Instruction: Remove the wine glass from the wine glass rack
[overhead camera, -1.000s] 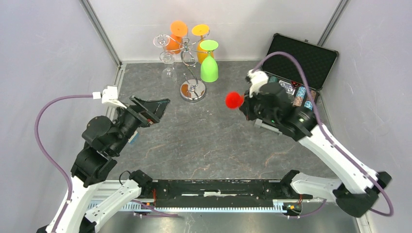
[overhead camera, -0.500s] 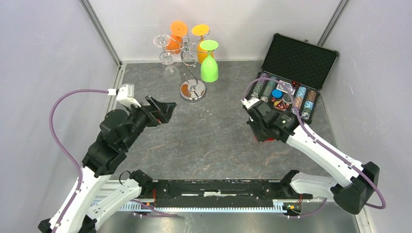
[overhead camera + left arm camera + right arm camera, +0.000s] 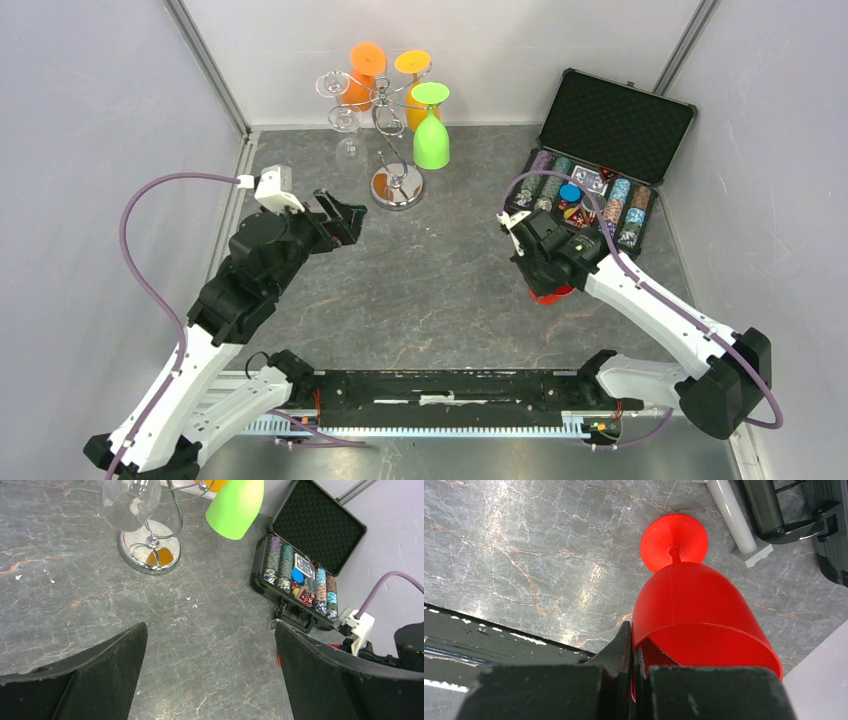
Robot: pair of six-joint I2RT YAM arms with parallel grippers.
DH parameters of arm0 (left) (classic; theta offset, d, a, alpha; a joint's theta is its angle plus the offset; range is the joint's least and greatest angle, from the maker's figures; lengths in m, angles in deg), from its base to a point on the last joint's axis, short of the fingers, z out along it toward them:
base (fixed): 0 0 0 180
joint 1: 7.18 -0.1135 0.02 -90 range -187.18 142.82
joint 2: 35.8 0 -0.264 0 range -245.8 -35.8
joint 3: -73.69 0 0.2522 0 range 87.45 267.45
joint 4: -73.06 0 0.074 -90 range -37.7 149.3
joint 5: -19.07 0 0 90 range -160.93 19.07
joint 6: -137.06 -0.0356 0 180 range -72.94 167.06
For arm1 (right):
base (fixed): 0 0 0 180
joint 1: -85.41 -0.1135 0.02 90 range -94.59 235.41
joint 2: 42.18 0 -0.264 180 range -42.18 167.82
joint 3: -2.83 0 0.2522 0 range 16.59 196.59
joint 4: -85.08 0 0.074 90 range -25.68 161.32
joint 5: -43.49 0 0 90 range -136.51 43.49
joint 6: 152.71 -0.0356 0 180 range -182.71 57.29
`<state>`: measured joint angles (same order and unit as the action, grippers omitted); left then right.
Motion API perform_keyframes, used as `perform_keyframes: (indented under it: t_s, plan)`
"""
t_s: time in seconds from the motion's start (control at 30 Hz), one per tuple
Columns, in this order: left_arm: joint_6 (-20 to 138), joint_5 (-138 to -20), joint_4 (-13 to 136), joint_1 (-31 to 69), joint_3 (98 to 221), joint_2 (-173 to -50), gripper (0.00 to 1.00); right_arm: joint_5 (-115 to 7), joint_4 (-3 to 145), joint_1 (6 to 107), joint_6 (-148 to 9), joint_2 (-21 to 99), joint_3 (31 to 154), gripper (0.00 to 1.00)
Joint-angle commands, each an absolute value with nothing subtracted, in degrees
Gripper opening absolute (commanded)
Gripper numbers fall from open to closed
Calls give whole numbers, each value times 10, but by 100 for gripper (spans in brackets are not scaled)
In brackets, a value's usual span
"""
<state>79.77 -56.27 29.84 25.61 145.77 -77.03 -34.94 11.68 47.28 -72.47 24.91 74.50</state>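
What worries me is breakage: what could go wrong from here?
1. The right gripper pinches the red glass by one rim wall only, so it could slip or topple on release.
2. The open left gripper faces the rack, where the clear glass and green glass hang close together. Reaching for one could knock the other or rock the rack.

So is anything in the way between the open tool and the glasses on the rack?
Nothing visible. Only bare table lies between the left tool and the wine glass rack, where the clear glass and green glass hang upside down.
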Motion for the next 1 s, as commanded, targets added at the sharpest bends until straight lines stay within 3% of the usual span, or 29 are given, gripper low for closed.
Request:
perform_keyframes:
  t_s: [0.0,0.07,0.17,0.23,0.5,0.7,0.97]
  plan:
    - [773,-538,311,253,1470,-778,100,-389,144,486,-698,227,715,0]
    - [773,-540,309,253,1473,-777,100,-387,146,490,-697,227,708,4]
    - [771,-535,314,253,1479,-777,100,-378,145,492,-703,225,726,30]
    - [765,-530,317,253,1486,-781,100,-370,139,492,-705,225,747,42]
    - [774,-493,317,253,1524,-819,100,-342,140,492,-710,212,819,68]
    - [773,-476,328,241,1552,-859,100,-353,210,492,-713,178,846,77]
    - [822,-806,333,39,1671,-980,100,-494,472,492,-822,108,723,76]
